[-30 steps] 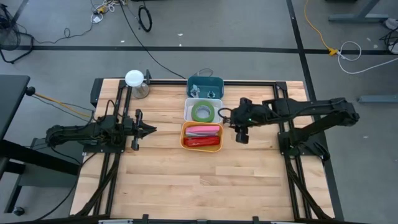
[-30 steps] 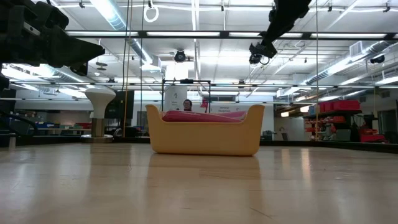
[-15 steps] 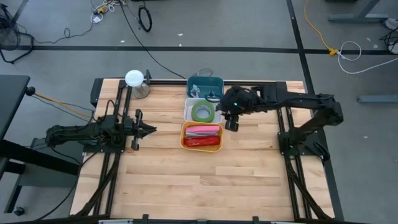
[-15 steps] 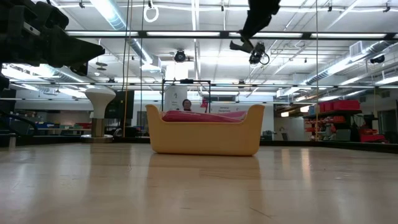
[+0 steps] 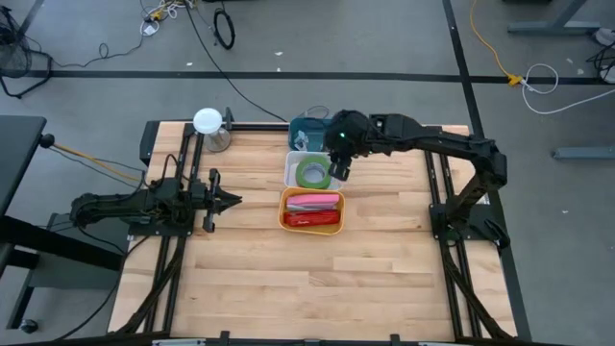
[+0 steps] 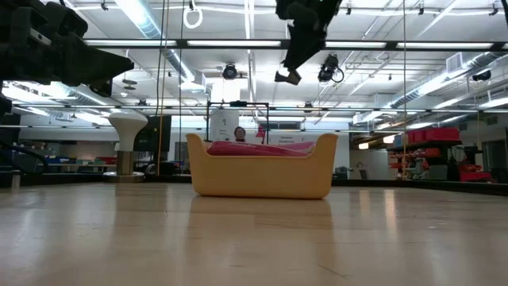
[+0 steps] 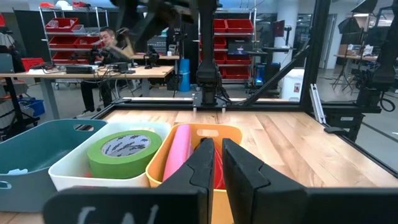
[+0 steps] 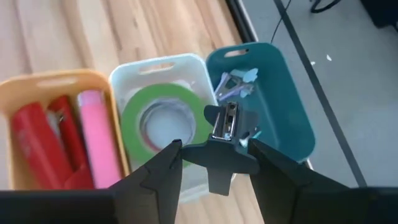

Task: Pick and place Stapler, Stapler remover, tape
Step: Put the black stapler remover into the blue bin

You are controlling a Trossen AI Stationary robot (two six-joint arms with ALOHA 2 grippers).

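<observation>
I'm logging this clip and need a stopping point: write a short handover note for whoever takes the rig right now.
Right pincer: shut on a stapler remover, over the white bin and teal bin.
Left pincer: shut, empty, waiting at the table's left.
Done: green tape in the white bin; red and pink staplers in the orange bin; removers already in the teal bin.
Left: drop this remover, probably in the teal bin.

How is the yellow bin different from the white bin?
The yellow bin holds red and pink staplers lying side by side; the white bin holds a green tape roll. The yellow bin sits nearest the table's middle; the white bin is between it and the teal bin. Both are small open-top bins.
</observation>
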